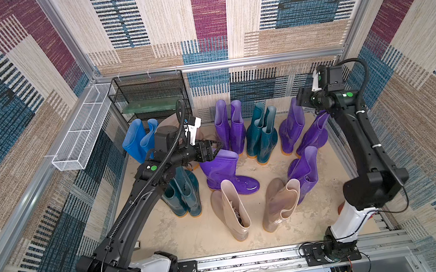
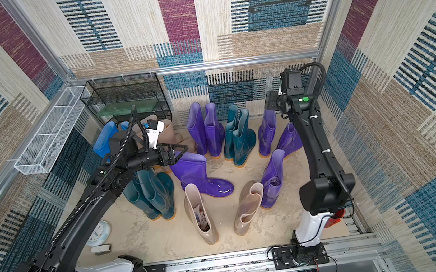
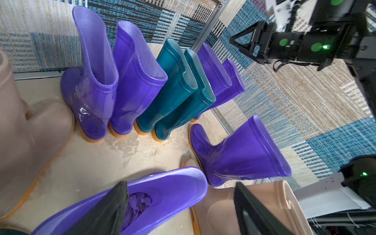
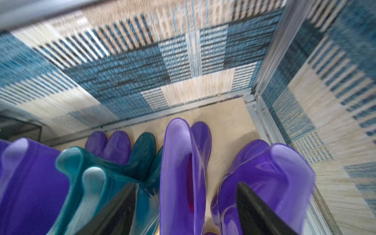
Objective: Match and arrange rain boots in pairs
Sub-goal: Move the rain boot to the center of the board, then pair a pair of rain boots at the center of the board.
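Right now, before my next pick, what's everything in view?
purple boots: six, purple; four at back, one mid-floor, one right front.
teal boots: four, dark teal; pair at back, pair left front.
blue boots: two, bright blue; back left.
beige boots: two, beige-pink, front; more partly hidden back left.
mesh rack: one, black; back left corner.
wire basket: one, white; left wall.
clock: one, white; floor, left front.
left gripper: one, black; open at mid-floor purple boot's top.
right gripper: one, black; open above back-right purple boots.

Bare floor (image 1: 189, 239) before the rail (image 1: 252, 260); dense rain boots (image 1: 262, 137) beyond.
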You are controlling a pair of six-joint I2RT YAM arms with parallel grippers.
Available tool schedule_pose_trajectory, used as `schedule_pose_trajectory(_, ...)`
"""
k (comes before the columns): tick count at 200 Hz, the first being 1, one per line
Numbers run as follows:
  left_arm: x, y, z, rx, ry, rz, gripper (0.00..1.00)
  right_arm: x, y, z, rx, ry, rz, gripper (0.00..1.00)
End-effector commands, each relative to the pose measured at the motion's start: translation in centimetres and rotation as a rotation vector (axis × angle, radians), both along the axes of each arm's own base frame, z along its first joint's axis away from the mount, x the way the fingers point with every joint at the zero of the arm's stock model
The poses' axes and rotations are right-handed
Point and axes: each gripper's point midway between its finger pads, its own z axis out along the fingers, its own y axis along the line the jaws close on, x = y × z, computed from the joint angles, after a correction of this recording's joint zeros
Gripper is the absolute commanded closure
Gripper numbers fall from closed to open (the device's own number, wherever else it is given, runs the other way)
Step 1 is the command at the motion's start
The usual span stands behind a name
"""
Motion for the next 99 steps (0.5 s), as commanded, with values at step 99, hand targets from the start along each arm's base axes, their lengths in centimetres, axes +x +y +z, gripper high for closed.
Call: schedule_pose_trajectory(99, -0.5, -1.4, 0.3, -0.066, 0.016, -0.07, 0.17, -2.4, -8.5, -8.3, 0.243, 0.05, -0.118, 0.15)
